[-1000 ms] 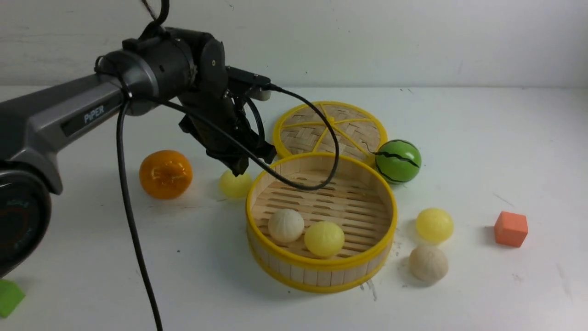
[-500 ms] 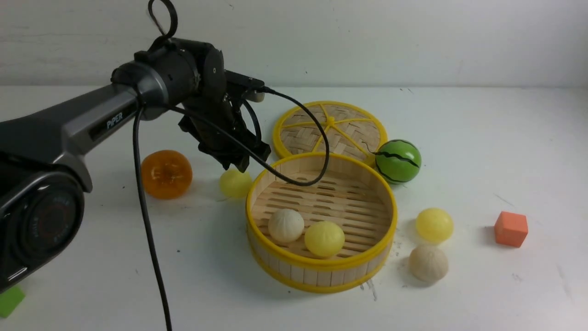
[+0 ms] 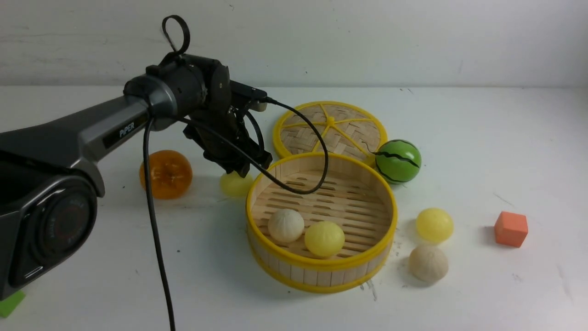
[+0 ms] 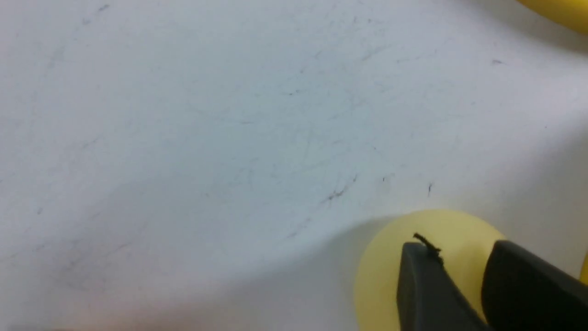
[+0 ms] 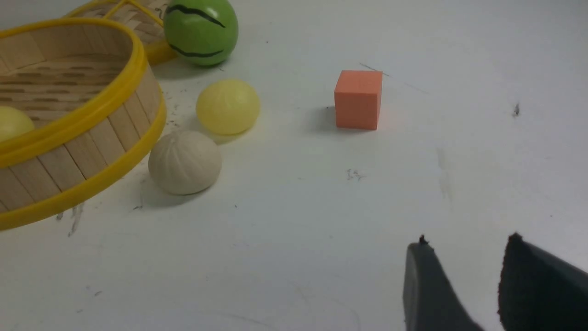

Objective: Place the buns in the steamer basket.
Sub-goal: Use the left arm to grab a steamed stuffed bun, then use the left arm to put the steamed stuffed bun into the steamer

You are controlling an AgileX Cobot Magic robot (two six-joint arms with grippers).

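The steamer basket stands mid-table with an off-white bun and a pale yellow bun on its slat floor. On the table to its right lie a yellow bun and a beige bun. Another yellow bun rests against the basket's left side. My left gripper points down right on top of this bun. Its fingers stand a little apart, narrower than the bun, and the bun shows through the gap. My right gripper is open and empty over bare table.
A glossy orange sits left of the gripper. The woven lid lies behind the basket, with a green watermelon ball beside it. An orange cube is at the right and a green block at the front left. The left arm's cable hangs over the basket.
The left arm's wrist has shifted right and reached further out, while its fingertips stayed at the yellow bun beside the basket. That bun has not visibly moved.
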